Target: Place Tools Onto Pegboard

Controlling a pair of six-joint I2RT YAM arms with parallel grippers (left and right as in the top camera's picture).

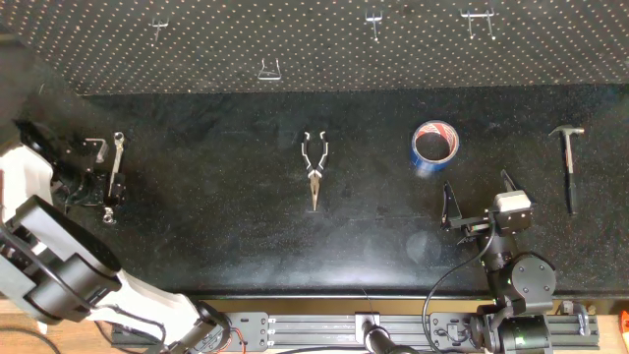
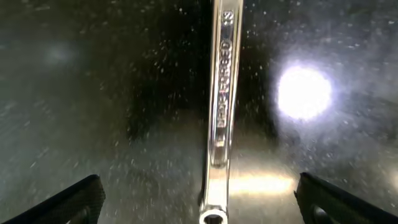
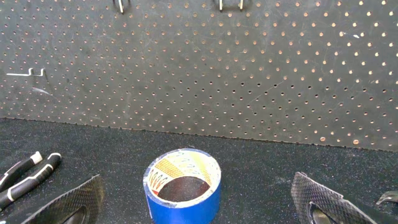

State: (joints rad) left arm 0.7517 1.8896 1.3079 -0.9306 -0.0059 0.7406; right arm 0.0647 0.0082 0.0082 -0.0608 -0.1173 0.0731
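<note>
Left gripper [image 2: 199, 182] is hovering right above the wrench [image 2: 221, 106], fingers spread wide, the shaft running between them and touching neither; wrench is lying flat at the far left of the black table [image 1: 226, 216]; right gripper [image 1: 476, 187] is also sitting with fingers apart, facing the blue tape roll [image 3: 182, 183], which is lying hole up near it; pliers [image 1: 314, 167] are lying mid-table; hammer [image 1: 568, 162] is lying at far right; pegboard [image 1: 314, 49] with metal hooks [image 1: 270, 69] is standing behind.
</note>
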